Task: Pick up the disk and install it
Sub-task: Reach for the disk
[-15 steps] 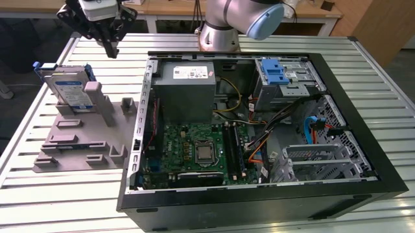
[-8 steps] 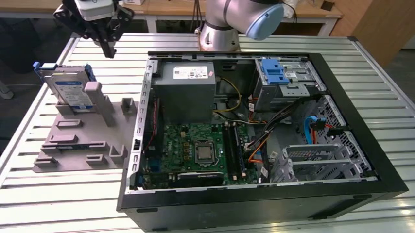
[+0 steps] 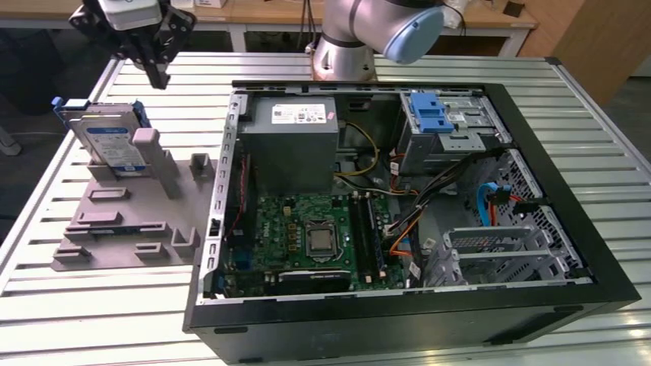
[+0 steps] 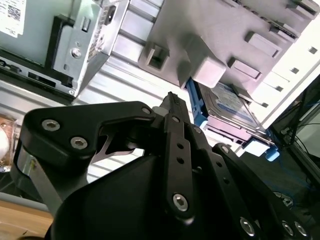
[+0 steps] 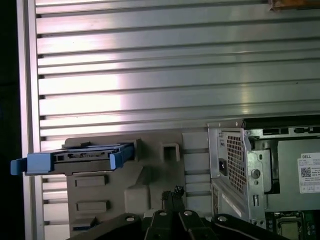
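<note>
Some of the gripper (image 3: 158, 78) is cut off by the exterior view's upper edge. Its black fingers meet at a point, pinched together on nothing. It hangs above the grey holder (image 3: 122, 221), over the end where the disk (image 3: 110, 141) stands, and is apart from the disk.

The disk sits upright on edge in the holder's slot with its blue carrier around it. A grey post (image 3: 146, 149) of the holder hides one lower corner. In the first wrist view the disk is edge-on, so its label cannot be seen. In the second wrist view a grey block of the holder and the gripper's own linkage cover part of it.

Just beside the holder, toward the exterior view's right, lies the open computer case (image 3: 407, 329). Inside it are a grey power supply (image 3: 295, 149), a green motherboard (image 3: 305, 229) and tangled cables (image 3: 447, 183). A blue latch (image 3: 437, 116) sits deep in the case, well apart from the holder. Holder and case both rest on a slatted metal table (image 3: 102, 320).
</note>
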{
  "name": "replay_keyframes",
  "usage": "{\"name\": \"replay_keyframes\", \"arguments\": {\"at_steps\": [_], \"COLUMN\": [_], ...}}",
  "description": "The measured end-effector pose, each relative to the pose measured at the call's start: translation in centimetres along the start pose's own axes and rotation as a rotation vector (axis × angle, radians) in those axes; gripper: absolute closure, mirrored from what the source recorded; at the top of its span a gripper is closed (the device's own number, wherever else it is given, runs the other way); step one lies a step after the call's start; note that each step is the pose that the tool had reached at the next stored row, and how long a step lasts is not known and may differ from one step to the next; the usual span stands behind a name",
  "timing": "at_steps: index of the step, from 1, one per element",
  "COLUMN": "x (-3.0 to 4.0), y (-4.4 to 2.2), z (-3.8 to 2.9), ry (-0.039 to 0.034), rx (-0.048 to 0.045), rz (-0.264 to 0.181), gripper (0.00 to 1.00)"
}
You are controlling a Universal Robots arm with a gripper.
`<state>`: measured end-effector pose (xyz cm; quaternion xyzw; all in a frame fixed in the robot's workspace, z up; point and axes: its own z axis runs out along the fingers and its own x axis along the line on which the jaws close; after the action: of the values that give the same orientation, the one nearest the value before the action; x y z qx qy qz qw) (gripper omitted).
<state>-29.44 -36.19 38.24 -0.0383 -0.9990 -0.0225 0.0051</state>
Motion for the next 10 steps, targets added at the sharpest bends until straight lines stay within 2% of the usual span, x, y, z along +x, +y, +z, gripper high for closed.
{"name": "replay_keyframes", "arguments": {"at_steps": [4, 10], "x": [0.91, 1.03], "y": [0.22, 0.25], "z": [0.07, 0.09], "ry": [0.001, 0.0015], "rx": [0.0001, 0.0001], "rz": [0.0, 0.0], "gripper": [0.89, 0.89]}}
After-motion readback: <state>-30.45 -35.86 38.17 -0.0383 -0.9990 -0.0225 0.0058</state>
